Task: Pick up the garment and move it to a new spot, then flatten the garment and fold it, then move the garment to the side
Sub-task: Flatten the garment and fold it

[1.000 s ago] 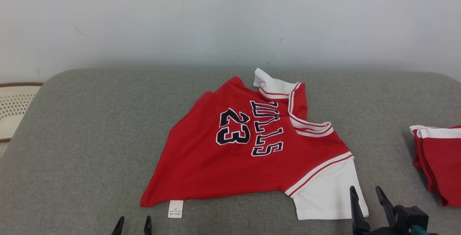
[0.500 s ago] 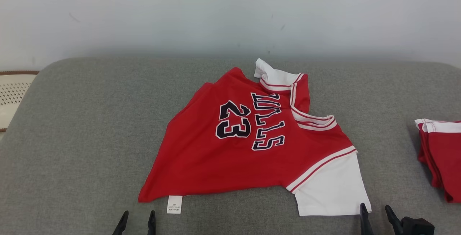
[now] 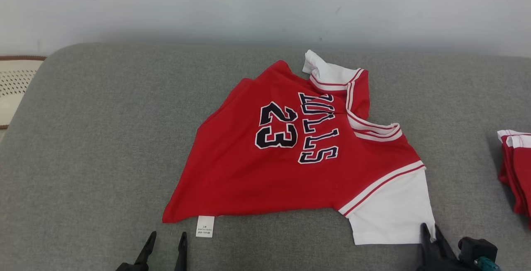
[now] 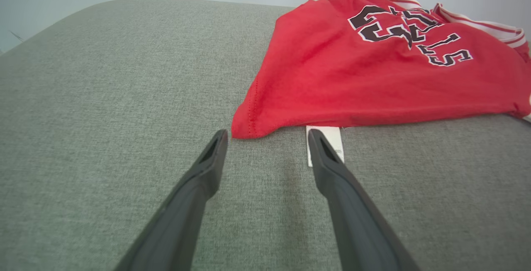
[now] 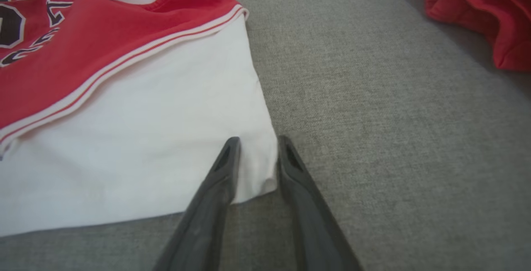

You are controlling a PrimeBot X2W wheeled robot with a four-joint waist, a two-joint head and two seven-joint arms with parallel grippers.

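Though rumpled at the collar, the jersey lies mid-cushion, its long axis across the head view: hem to the robot's left, collar to its right, one white sleeve nearest the robot. The right gripper has narrow jaws astride that sleeve's corner; whether they pinch it, I cannot tell. The left gripper hovers wide open just short of the hem corner and label. A red pile lies far right.
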